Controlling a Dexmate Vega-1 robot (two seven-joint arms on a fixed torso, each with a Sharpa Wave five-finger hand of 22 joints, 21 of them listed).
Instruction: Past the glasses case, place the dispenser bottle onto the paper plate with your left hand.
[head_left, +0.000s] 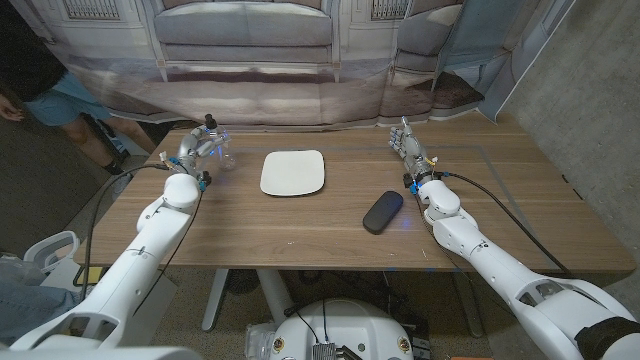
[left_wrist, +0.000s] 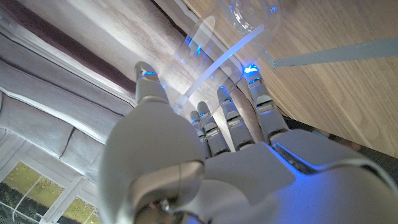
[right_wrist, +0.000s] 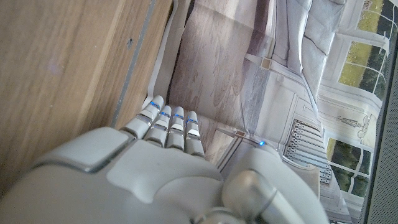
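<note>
We are closing our left hand (head_left: 192, 150) around the clear plastic dispenser bottle (head_left: 219, 148), fingers not yet clearly gripping, our right hand (head_left: 408, 143) idling empty, before lifting toward the white square paper plate (head_left: 293, 173).

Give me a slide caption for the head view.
Left robot hand at the clear dispenser bottle, paper plate alongside.

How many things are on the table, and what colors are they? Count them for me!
Clear: 1, the dispenser bottle by the left hand
White: 1, the paper plate
Black: 1, the glasses case
Total: 3 things on the table
</note>
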